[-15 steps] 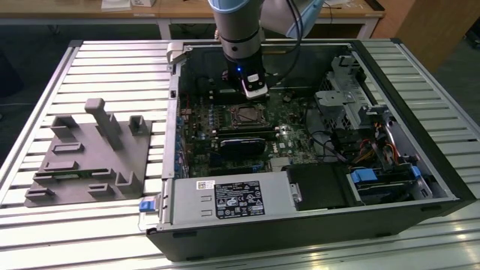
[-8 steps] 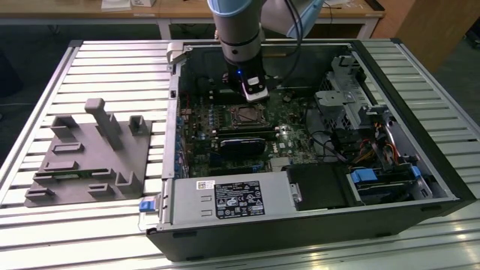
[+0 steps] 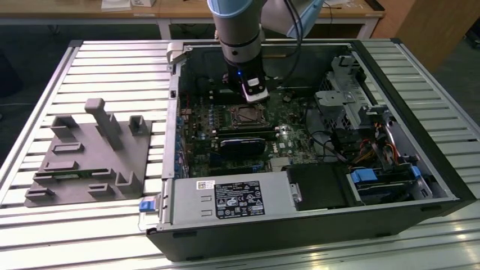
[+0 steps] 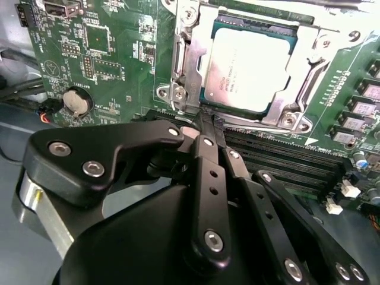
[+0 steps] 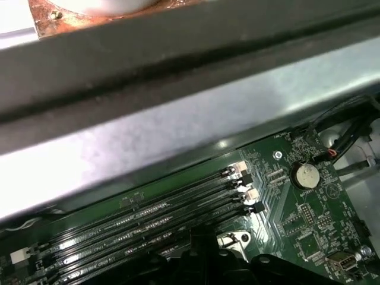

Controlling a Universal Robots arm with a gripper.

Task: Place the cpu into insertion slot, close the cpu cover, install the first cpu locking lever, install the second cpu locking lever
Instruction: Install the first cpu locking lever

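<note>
In the exterior view the arm point(image 3: 238, 34) comes down from 12 o'clock into an open computer case point(image 3: 315, 233) lying on a slatted metal worktop point(image 3: 112, 73). A grey moulded fixture point(image 3: 90, 157) sits on the worktop at 9 o'clock from the case, close beside it. The insertion slot point(image 3: 246, 115) is a small square with a silvery rim near the middle of the board. The arm's end stands just at its 12 o'clock edge. What lies inside the slot is too small to tell from here. A labelled power supply box point(image 3: 232, 199) fills the case at 6 o'clock.

The second wrist view gives the close detail. The gripper point(image 4: 208, 122) has its black fingers drawn narrow, the tips nearly meeting right at one edge of the socket. Whether they pinch anything cannot be told. The cpu point(image 4: 246, 65) sits flat in the slot, a square silvery-grey top with faint print. The cpu cover point(image 4: 184, 65), a thin silver frame, lies down around it, the chip showing through the cut-out. The long memory slots point(image 4: 279, 157) run just beside the fingertips, and a coin cell point(image 4: 77, 102) sits off on the green board.

The first wrist view looks the other way, at the memory slots, the coin cell and the case's grey metal wall point(image 5: 178, 136) beyond them.
</note>
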